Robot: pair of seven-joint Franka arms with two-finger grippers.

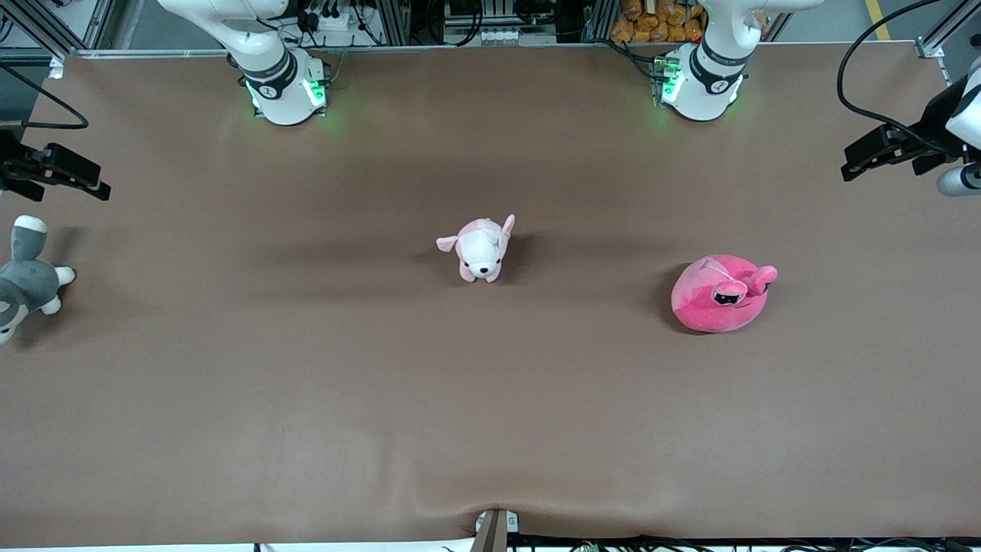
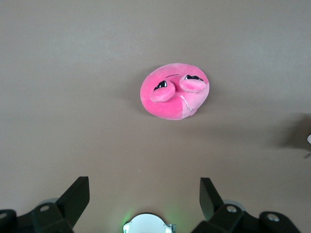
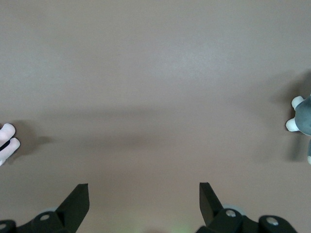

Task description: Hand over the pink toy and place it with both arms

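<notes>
Front view is showing the brown table [image 1: 306,429] with three plush toys lying well apart on it. The pink toy [image 1: 722,294] is sitting toward the left arm's end of the table, its half-lidded eyes facing the front camera, with nothing touching it. A pale puppy plush [image 1: 481,249] is resting near the middle of the table, and a grey-and-white plush [image 1: 27,280] is lying at the right arm's end, partly cut off by the edge of the picture.

The left gripper [image 1: 870,157] is hanging in the air over the left arm's end of the table, fingers spread wide and holding nothing. From its wrist camera the pink toy [image 2: 175,91] is showing on bare table, well clear of the two black fingers [image 2: 75,199].

The right gripper [image 1: 73,176] is waiting high over open table, between the puppy and the grey-and-white plush [image 3: 302,124], its fingers [image 3: 75,201] likewise parted and empty.
</notes>
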